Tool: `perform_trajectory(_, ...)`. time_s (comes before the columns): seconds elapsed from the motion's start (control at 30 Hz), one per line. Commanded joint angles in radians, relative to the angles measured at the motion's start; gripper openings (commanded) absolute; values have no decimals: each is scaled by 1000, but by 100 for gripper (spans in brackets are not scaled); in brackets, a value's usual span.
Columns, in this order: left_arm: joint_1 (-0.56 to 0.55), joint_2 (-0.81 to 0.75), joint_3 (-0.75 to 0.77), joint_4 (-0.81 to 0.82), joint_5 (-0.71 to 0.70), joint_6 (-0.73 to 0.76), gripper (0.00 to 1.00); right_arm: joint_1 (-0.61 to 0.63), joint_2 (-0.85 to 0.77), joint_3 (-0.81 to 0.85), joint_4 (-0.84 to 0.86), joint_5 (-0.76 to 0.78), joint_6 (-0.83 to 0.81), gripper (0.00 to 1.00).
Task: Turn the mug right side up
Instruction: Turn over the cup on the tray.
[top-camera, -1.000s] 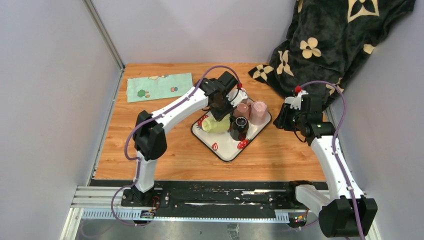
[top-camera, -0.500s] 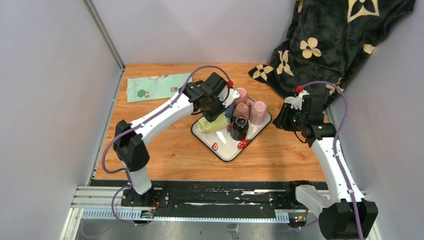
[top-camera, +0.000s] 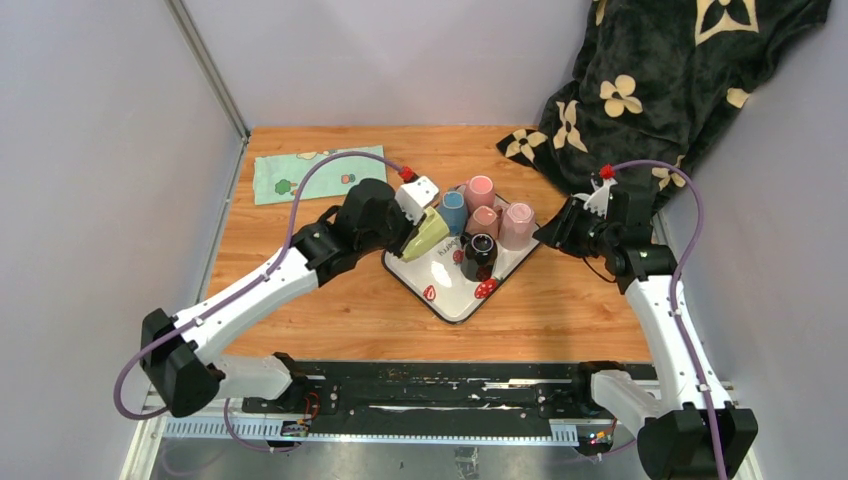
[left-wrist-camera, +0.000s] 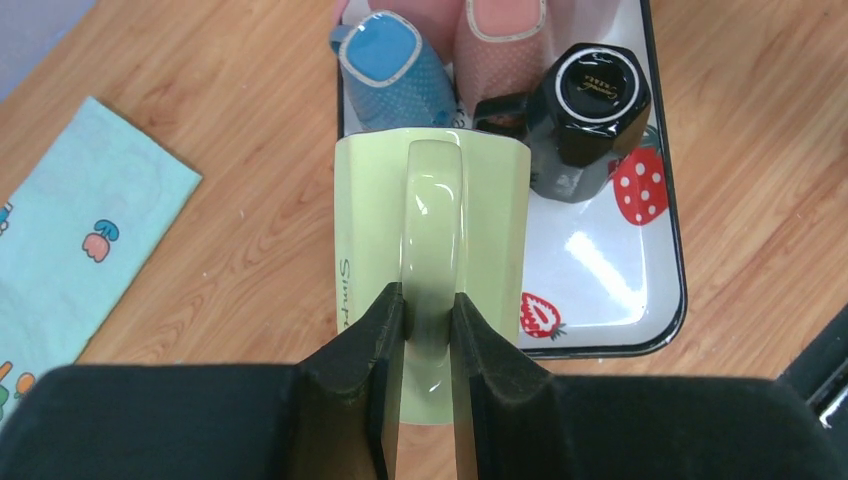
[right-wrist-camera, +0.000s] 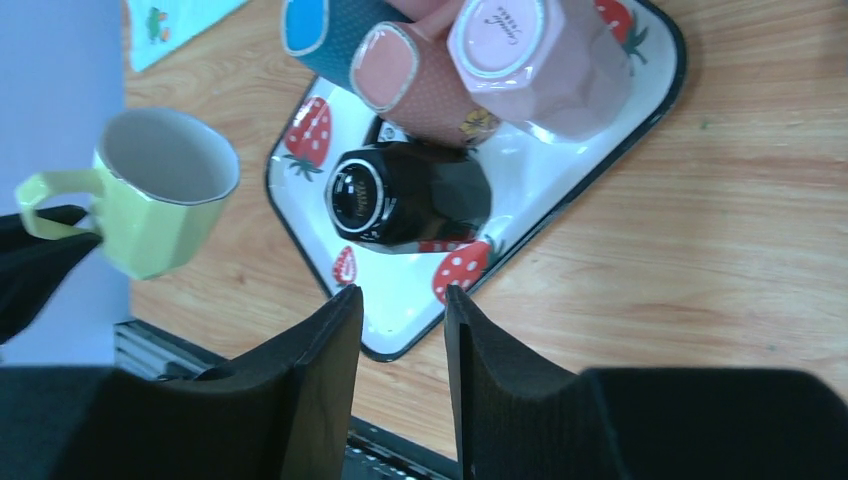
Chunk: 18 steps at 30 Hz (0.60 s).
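Note:
My left gripper (left-wrist-camera: 428, 310) is shut on the handle of a light green mug (left-wrist-camera: 490, 230). The mug (top-camera: 430, 232) hangs tilted in the air over the left edge of the white strawberry tray (top-camera: 455, 300). In the right wrist view its open mouth (right-wrist-camera: 170, 155) shows, facing up and sideways. In the top view my left gripper (top-camera: 412, 238) sits just left of the tray. My right gripper (right-wrist-camera: 402, 300) stands open and empty. It hovers right of the tray (right-wrist-camera: 520, 170), with my right gripper (top-camera: 548, 232) aimed at the cups.
Several other mugs stand upside down on the tray: blue (top-camera: 453, 212), pink (top-camera: 480, 190), salmon (top-camera: 487, 220), pale pink (top-camera: 517, 224) and black (top-camera: 479, 252). A teal cloth (top-camera: 318, 172) lies at the back left. A dark flowered blanket (top-camera: 650, 90) drapes over the back right corner.
My left arm swung back and to the left, lifting the green mug off the tray and tilting it by its handle. The right gripper edged toward the tray.

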Motion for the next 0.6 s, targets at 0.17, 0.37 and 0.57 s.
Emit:
perform_trajectory(0.17,-8,-217,-292,545,50,109,0,18,33,58,26,-80,276,41)
perform_trajectory(0.37,-8,-240,-356,599,67,228,0,53,80,71,25,-67,389,41)
perform_trajectory(0.57,-8,-247,-423,698,65,317,0,127,172,132,-7,-39,503,42)
